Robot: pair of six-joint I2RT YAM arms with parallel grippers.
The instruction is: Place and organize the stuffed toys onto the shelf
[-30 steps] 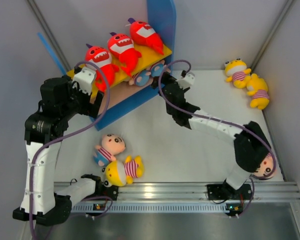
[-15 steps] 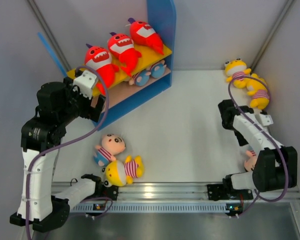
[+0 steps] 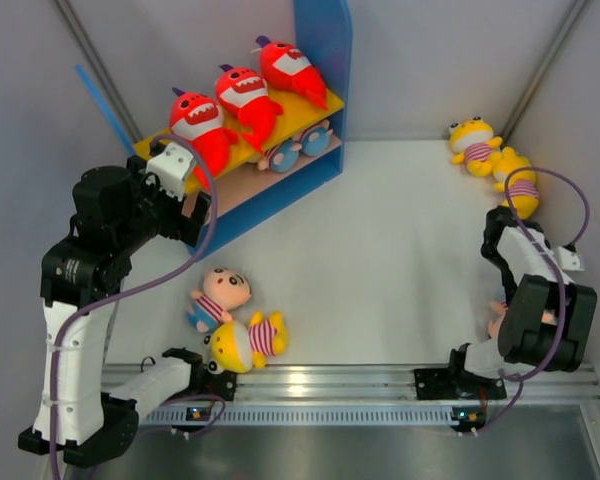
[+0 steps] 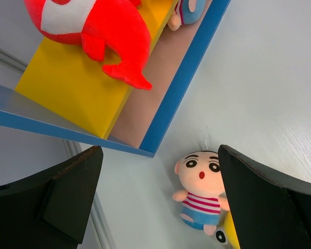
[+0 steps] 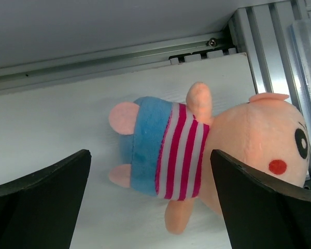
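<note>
Now that the pink-faced doll [image 5: 197,155], well apart from the shelf [image 3: 325,60], lies under the right gripper [image 5: 149,155], jaws spread, that arm has evidently left the shelf for another pick; the left gripper [image 4: 159,155] hangs agape beside the shelf.

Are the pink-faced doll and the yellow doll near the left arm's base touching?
Touching. The top view shows the head of the yellow doll pressed against the lower body of the pink-faced doll, with no gap between them.
</note>
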